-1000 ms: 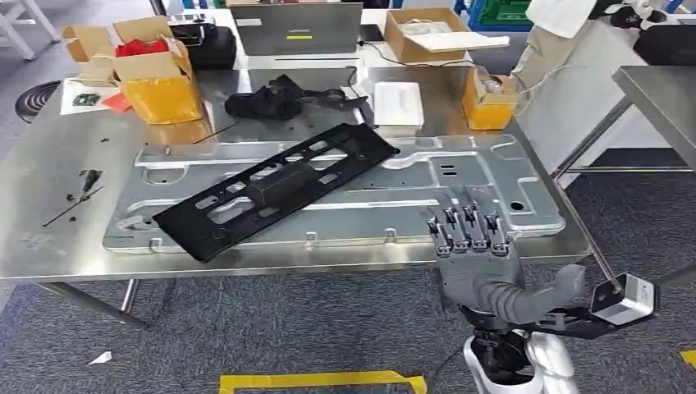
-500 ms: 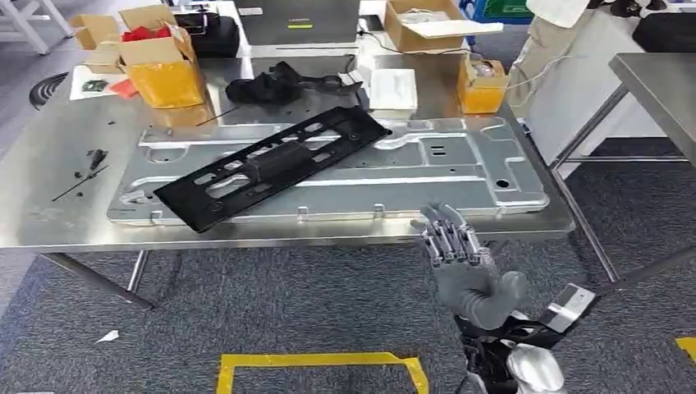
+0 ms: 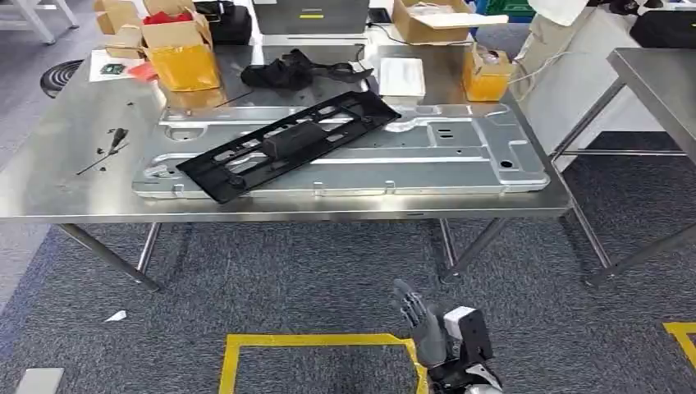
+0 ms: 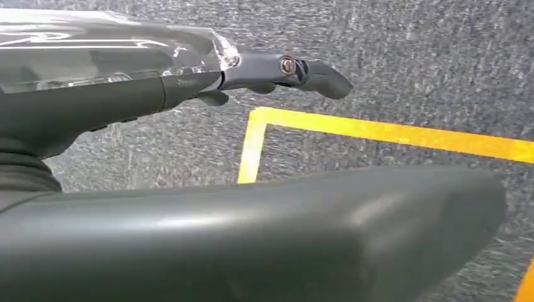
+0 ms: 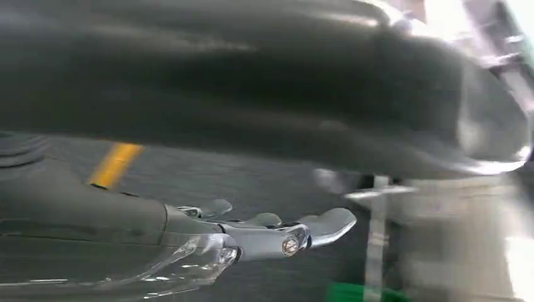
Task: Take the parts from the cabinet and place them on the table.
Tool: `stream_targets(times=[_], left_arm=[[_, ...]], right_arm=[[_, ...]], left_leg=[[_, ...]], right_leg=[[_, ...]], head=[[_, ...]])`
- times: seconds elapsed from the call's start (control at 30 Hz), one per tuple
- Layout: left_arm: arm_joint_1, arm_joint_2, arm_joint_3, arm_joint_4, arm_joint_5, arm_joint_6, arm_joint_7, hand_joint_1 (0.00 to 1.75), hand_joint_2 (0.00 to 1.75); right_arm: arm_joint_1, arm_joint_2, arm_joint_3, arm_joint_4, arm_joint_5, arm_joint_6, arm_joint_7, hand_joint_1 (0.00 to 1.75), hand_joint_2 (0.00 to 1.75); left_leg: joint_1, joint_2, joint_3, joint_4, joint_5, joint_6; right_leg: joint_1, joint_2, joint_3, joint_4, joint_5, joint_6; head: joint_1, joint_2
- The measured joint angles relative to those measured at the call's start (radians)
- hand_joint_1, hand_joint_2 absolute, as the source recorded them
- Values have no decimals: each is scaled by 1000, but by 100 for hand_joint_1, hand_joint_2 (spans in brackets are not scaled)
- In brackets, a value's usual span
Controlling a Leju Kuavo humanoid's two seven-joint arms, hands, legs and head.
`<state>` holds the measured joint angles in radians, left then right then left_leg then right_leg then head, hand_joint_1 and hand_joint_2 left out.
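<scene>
Long black perforated plastic panel (image 3: 287, 144) lies flat across the pressed sheet-metal panel (image 3: 460, 168) on the steel table (image 3: 49, 176), well fwd of the right hand (image 3: 420, 324), fingers apart, holding nothing; likely light, stiffish, flexes lengthwise; grip near mid-length; left hand (image 4: 252, 233) state: open, empty.

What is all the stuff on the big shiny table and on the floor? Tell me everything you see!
steel table: one, silver, centre.
metal panel: one, silver-grey, flat on the table.
black slotted part: one, black, lying slantwise on the metal panel.
cardboard boxes: at least three, yellow-brown, along the table's far side.
white box: one, white, behind the panel.
black bundle: one, black, near the white box.
floor tape: yellow, on grey carpet near the robot.
second table: one, grey, far right.
right hand: one, grey, empty, fingers apart, low above the carpet.
left hand: one, dark grey, empty, above the carpet.
</scene>
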<state>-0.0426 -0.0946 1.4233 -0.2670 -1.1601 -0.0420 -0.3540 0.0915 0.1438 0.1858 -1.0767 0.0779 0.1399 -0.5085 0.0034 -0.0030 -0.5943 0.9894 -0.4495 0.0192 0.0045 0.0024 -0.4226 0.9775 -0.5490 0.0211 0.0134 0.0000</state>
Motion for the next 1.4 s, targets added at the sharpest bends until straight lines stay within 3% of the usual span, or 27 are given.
stream_targets(times=[0.03, 0.1, 0.13, 0.17, 0.2, 0.27, 0.3, 0.33, 0.37, 0.43, 0.5, 0.53, 0.63, 0.67, 0.73, 0.8, 0.83, 0.9, 0.97, 1.0, 1.03, 1.13, 1.17, 1.23, 1.3, 1.33, 1.4], left_arm=[[-1, -1, 1, 0, -3, -1, -2, 0, 0], [-6, -2, 5, 0, -8, -2, -2, 0, 0], [-6, -2, 6, 0, -12, -2, -2, 0, 0], [-5, -2, 8, -1, -16, 0, -1, 0, 0], [-3, -4, 12, -1, -18, 0, 0, 0, 0], [-5, -7, 18, -1, -19, 1, 2, 0, 0], [-6, -8, 19, -1, -19, 1, 2, 0, 0], [-6, -8, 21, -2, -19, 2, 2, 0, 0], [-5, -8, 21, -2, -20, 3, 2, 0, 0], [-7, -8, 22, -2, -20, 5, 5, 0, 0], [-9, -8, 22, -3, -23, 5, 5, 0, 0], [-10, -8, 22, -4, -26, 4, 5, 0, 0], [-11, -8, 22, -4, -40, 0, 7, 0, 0], [-14, -10, 22, -4, -40, -1, 8, 0, 0], [-14, -9, 22, -6, -40, 0, 10, 0, 0], [-13, -9, 22, -6, -40, 0, 12, 0, 0], [-13, -9, 22, -6, -40, 0, 13, 0, 0], [-13, -9, 22, -6, -43, 0, 13, 0, 0], [-13, -9, 21, -6, -50, 0, 13, 0, 0], [-14, -9, 21, -6, -51, 0, 13, 0, 0], [-14, -9, 21, -6, -51, 0, 13, 0, 0], [-15, -9, 21, -6, -51, 0, 12, 0, 0], [-15, -7, 22, -7, -51, 0, 12, 0, 0], [-10, -7, 21, -8, -51, 0, 13, 0, 0], [-11, -7, 21, -8, -53, -1, 13, 0, 0], [-11, -6, 21, -8, -54, -1, 13, 0, 0], [-13, -5, 21, -8, -56, -2, 13, 0, 0]], right_arm=[[-21, 2, 0, 75, 22, -35, -20, 0, 0], [-62, 3, -3, 247, 116, -177, -30, 0, 0], [-76, 4, -6, 318, 152, -228, -34, 0, 0], [-92, 4, -12, 396, 192, -283, -15, 0, 0], [-107, 4, -12, 461, 229, -332, 10, 0, 0], [-120, -1, -12, 577, 272, -383, 29, 0, 0], [-124, -3, -12, 621, 280, -389, 37, 0, 0], [-129, -3, -12, 653, 291, -399, 59, 0, 0], [-134, -4, -11, 689, 303, -415, 92, 0, 0], [-135, -15, -11, 757, 301, -422, 163, 0, 0], [-128, -29, -12, 803, 291, -396, 265, 0, 0], [-124, -34, -12, 821, 291, -379, 308, 0, 0], [-111, -51, -12, 863, 286, -337, 423, 0, 0], [-108, -59, -13, 874, 278, -331, 441, 0, 0], [-102, -64, -20, 883, 248, -320, 456, 0, 0], [-103, -69, -38, 886, 226, -312, 457, 0, 0], [-105, -70, -44, 890, 216, -310, 457, 0, 0], [-105, -71, -59, 893, 209, -309, 465, 0, 0], [-107, -73, -64, 893, 209, -309, 465, 0, 0], [-111, -74, -66, 893, 209, -309, 465, 0, 0], [-114, -74, -68, 894, 209, -309, 465, 0, 0], [-116, -74, -72, 899, 209, -308, 466, 0, 0], [-115, -73, -74, 903, 208, -308, 466, 0, 0], [-117, -74, -79, 904, 209, -308, 468, 0, 0], [-116, -74, -80, 906, 213, -309, 480, 0, 0], [-116, -74, -80, 907, 214, -309, 485, 0, 0], [-117, -74, -80, 907, 216, -309, 497, 0, 0]], left_leg=[[0, 1, -4, 1, 12, -7], [5, 1, -11, 0, 28, -18], [1, -2, -16, 1, 34, -25], [3, -2, -26, 14, 2, -28], [5, -2, -39, 55, -56, -30], [7, -1, -77, 205, -171, -36], [8, -1, -90, 275, -198, -38], [7, -1, -88, 313, -192, -39], [7, -1, -68, 310, -163, -39], [7, -1, 22, 197, -95, -34], [3, -1, 138, 23, -98, -24], [3, -1, 150, -6, -111, -18], [4, -2, 132, -15, -108, -13], [11, 5, 123, -17, -97, 1], [10, 6, 101, -17, -77, 18], [8, 9, 76, -15, -58, 20], [7, 10, 63, -12, -48, 19], [6, 11, 38, -6, -32, 16], [6, 10, 19, -3, -17, 11], [5, 9, 16, -2, -10, 7], [-1, 9, 12, 2, -4, 1], [3, 9, 1, -2, 25, -17], [4, 8, -8, 1, 20, -21], [7, 7, -35, 77, -89, -28], [8, 7, -71, 233, -191, -35], [8, 7, -78, 291, -204, -38], [8, 8, -41, 287, -155, -39]], right_leg=[[0, 0, 10, -37, -11, -5], [4, 1, 4, -37, -9, -8], [0, -2, -2, -49, -3, -16], [-4, -11, -9, -48, 8, -32], [-4, -11, -23, -48, 17, -43], [0, -15, -50, -43, 35, -48], [2, -19, -65, -39, 44, -50], [3, -20, -81, -32, 51, -49], [4, -20, -98, -24, 56, -48], [4, -20, -126, -5, 63, -43], [10, -19, -150, 18, 67, -36], [10, -20, -157, 23, 74, -30], [10, -18, -174, 27, 97, -12], [9, -12, -183, 34, 80, -5], [3, -8, -211, 123, -29, 6], [-4, -8, -244, 269, -116, 14], [-6, -8, -248, 318, -120, 17], [-7, -8, -195, 282, -58, 19], [-7, -6, -81, 121, -2, 14], [-7, -1, -13, 27, -9, 6], [-3, 2, 27, -47, -13, 0], [2, 1, 12, -45, -8, -18], [-7, -5, 3, -51, 6, -29], [-5, -10, -26, -48, 28, -44], [-1, -19, -57, -44, 48, -49], [1, -23, -74, -38, 57, -50], [1, -35, -109, -20, 67, -48]], head=[[-2, 0], [-2, 0], [-2, 0], [-4, 0], [-4, 0], [-6, 0], [-6, 0], [-6, 0], [-6, 0], [-6, 0], [-6, 0], [-5, 0], [-5, 0], [-5, 0], [1, 0], [1, 0], [1, 0], [1, 0], [1, 0], [1, 0], [1, 0], [0, 0], [1, 0], [-4, 0], [-5, 0], [-5, 0], [-5, 0]])
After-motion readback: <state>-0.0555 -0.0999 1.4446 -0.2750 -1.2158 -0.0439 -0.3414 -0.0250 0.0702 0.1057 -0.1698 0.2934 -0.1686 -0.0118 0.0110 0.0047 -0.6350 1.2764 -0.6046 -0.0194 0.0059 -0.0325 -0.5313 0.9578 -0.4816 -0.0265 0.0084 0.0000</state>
